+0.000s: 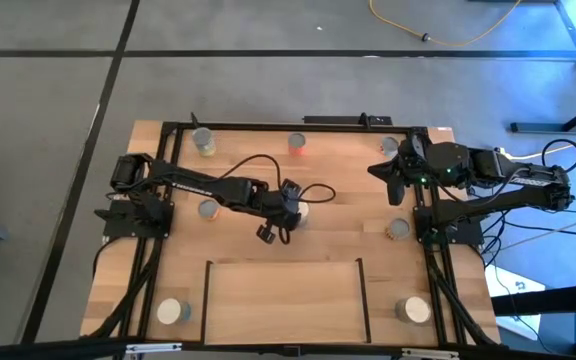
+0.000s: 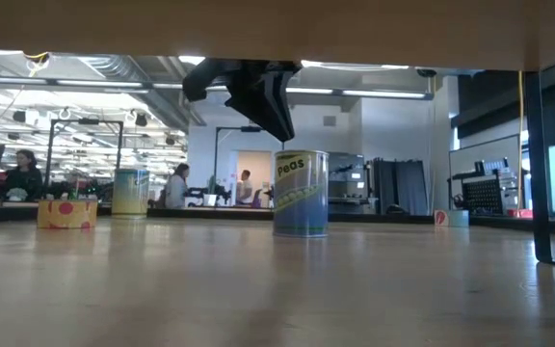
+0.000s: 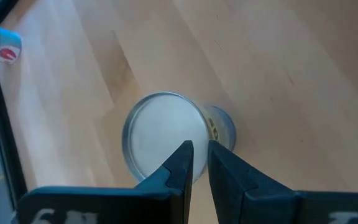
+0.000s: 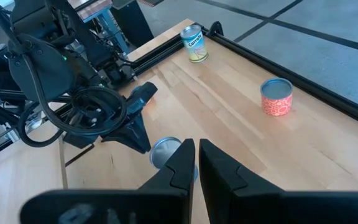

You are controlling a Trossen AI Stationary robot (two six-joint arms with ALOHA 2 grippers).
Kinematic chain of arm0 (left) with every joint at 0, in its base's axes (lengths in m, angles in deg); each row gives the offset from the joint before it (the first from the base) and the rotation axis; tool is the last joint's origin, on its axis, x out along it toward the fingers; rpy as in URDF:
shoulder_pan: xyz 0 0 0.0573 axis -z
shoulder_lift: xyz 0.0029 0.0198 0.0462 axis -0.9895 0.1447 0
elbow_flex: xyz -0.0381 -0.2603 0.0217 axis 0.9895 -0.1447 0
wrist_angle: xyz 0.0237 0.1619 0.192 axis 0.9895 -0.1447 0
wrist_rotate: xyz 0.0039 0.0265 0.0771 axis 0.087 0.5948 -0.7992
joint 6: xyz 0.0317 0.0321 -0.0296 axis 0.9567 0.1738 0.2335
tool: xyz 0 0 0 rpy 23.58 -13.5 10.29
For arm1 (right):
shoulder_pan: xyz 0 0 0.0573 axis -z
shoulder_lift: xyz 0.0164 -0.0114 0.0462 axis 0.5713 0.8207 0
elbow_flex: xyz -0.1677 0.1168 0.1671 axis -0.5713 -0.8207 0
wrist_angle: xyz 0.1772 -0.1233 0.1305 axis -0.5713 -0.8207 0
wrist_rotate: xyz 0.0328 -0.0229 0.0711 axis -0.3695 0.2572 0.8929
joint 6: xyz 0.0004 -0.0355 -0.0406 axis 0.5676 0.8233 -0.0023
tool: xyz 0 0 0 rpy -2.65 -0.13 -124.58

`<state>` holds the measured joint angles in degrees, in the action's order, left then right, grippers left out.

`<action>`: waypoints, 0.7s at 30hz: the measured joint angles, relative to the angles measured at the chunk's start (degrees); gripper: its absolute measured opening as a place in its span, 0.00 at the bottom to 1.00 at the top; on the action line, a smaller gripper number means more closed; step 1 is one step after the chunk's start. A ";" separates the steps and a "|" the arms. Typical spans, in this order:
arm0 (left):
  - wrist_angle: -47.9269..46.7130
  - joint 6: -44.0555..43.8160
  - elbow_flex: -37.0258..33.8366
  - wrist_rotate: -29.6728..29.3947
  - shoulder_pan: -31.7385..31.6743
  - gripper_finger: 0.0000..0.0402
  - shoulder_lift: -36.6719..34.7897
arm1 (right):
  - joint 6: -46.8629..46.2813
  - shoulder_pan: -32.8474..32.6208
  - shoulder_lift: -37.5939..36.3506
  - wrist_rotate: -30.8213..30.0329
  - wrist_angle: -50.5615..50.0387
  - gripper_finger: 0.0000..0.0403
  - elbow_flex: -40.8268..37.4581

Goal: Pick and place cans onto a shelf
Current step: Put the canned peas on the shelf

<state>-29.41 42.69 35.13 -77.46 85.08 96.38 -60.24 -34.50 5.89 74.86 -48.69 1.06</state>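
At mid-counter we see the left tool (image 1: 290, 206) poised over an upright can (image 3: 163, 134), its fingers nearly pressed together, pinching nothing. The can's long axis stands vertical, lid up, open wood all around it. The shelf (image 1: 283, 300) lies near the front edge. The right tool (image 1: 392, 170), pressed together, waits at the counter's (image 1: 348, 230) right edge.
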 joint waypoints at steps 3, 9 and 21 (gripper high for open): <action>0.17 -0.42 0.04 0.41 -0.10 0.10 0.86 | 0.02 0.00 0.00 0.00 0.00 0.07 0.00; -0.23 -1.15 0.02 0.80 -0.13 0.10 0.85 | 0.02 0.01 0.00 -0.02 0.00 0.07 0.00; -0.24 -1.46 0.00 0.82 -0.26 0.10 0.85 | 0.02 0.00 0.00 -0.02 -0.01 0.07 0.00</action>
<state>-29.65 41.23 35.13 -76.64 84.81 97.24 -60.22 -34.50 5.89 74.84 -48.70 1.06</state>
